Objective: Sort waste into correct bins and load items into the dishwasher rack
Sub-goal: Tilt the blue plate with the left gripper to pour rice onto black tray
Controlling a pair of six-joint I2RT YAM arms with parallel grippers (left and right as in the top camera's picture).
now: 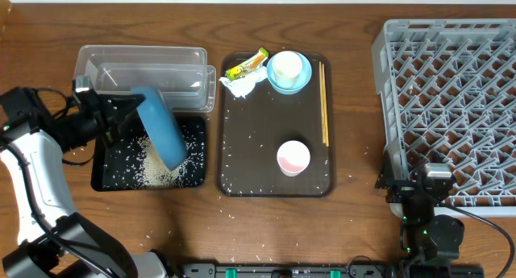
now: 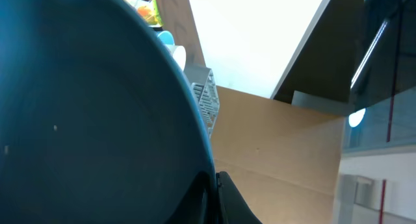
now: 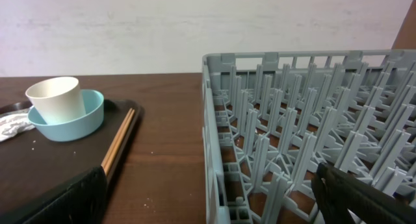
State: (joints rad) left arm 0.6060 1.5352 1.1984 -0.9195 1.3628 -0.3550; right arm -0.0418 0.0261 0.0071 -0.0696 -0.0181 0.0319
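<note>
Left gripper (image 1: 121,117) clenched on the upper rim of the dish (image 1: 164,126). The dish is tipped steeply and hangs down and away from the jaws, its lower edge over the rice (image 1: 157,172) heaped in the black tray (image 1: 97,172). In the wrist view the dish face fills the left half of the frame right against the fingers (image 2: 229,197). Tub (image 1: 141,68) lies just beyond these jaws, beside the black tray's far side. Right gripper (image 1: 419,185) spread wide, nothing between the jaws; a corner of the rack (image 3: 292,120) sits directly ahead of them, close by. Ahead and left of these jaws: chopsticks (image 3: 120,143) along the edge of the serving tray (image 3: 39,165), then the bowl (image 3: 71,120). Cup (image 1: 293,157), wrapper (image 1: 247,64) and paper scrap (image 1: 242,85) are on the same tray, well apart from both grippers.
</note>
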